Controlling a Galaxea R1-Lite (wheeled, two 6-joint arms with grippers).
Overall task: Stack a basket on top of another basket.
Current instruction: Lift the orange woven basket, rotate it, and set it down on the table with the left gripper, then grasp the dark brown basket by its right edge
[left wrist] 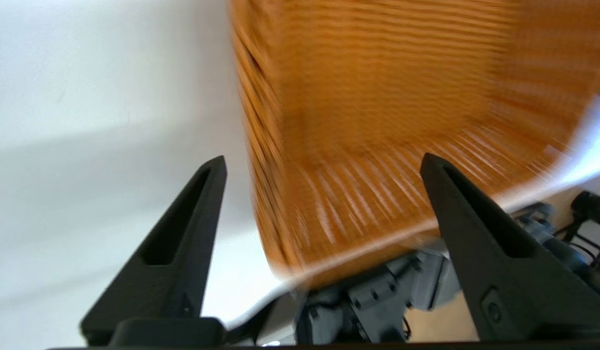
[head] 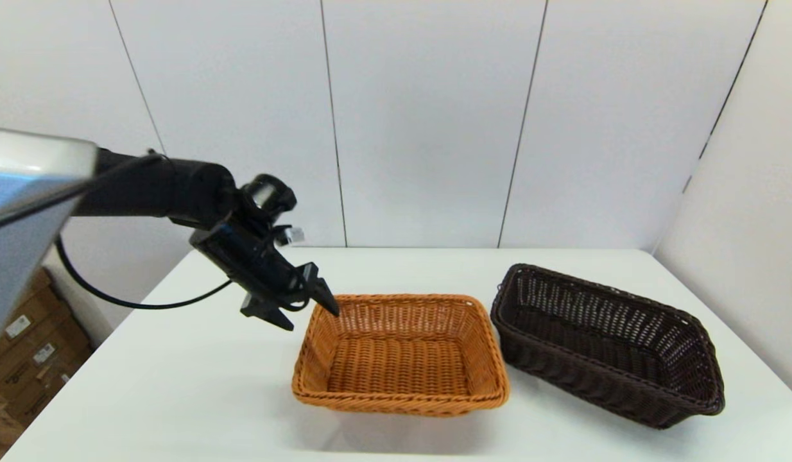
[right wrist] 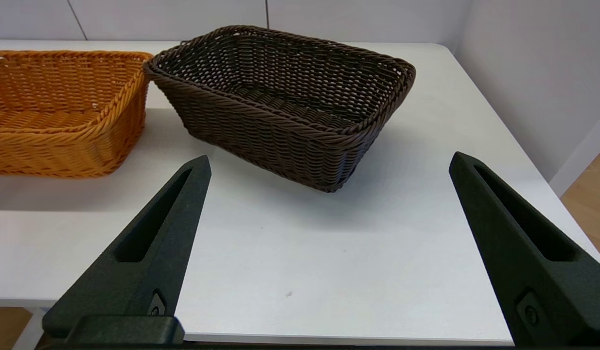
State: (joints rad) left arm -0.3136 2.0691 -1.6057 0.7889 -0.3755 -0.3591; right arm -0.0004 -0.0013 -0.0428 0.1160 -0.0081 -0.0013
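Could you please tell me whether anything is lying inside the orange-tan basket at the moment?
Nothing shows inside the orange-tan basket: its woven floor is bare. The left gripper, open, hovers over its far left corner. The near wall's inner face is hidden.

Bright, even light – soft shadows on the table – left wrist view smeared by blur.

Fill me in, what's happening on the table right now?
The left gripper hangs open by the far left corner of the orange-tan basket, gripping nothing. The dark brown basket sits on the white table just right of it, unstacked. The right gripper waits open near the table's front edge.
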